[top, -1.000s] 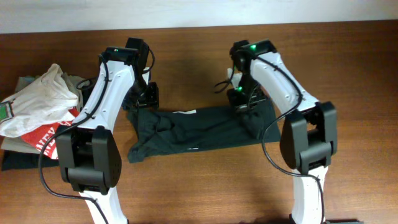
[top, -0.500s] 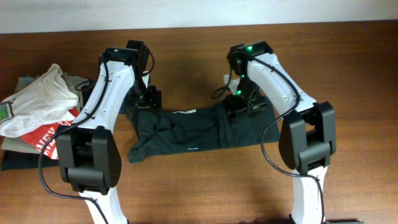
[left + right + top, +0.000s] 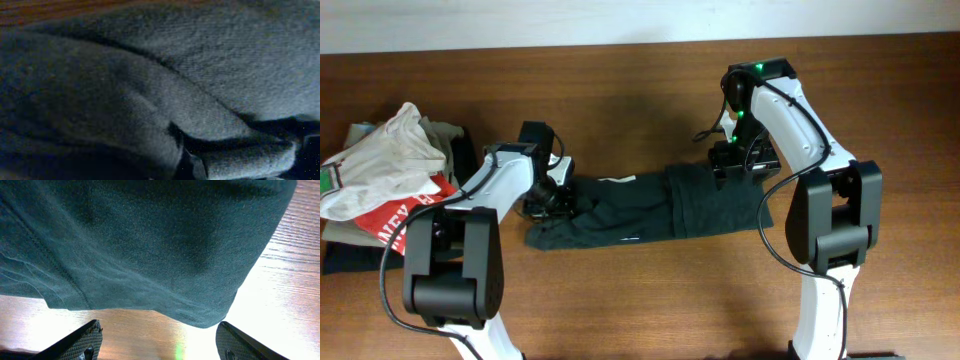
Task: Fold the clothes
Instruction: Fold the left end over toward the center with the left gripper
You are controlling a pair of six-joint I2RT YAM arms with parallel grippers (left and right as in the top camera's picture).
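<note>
Altogether: one dark garment (image 3: pixel 640 205), one clothes pile (image 3: pixel 380 175), two hands (image 3: pixel 545 195) (image 3: pixel 730 170).

Desk (image 3: pixel 880 120): brown wood with a polished finish, the grain running lengthwise from left edge to right edge. Wall (image 3: pixel 620 20): plain white, seen as a narrow strip beyond the desk's far edge. Lighting: even across the desk; the right wrist view shows strong white glare (image 3: pixel 252 305) on the wood.

Looks like a robotics lab bench. Bare wooden table (image 3: pixel 620 310) with a plain white wall (image 3: pixel 620 20) beyond, left arm (image 3: pixel 455 265) and right arm (image 3: pixel 830 220) rising from the near edge. Heap of clothes (image 3: pixel 380 180) at the left.
</note>
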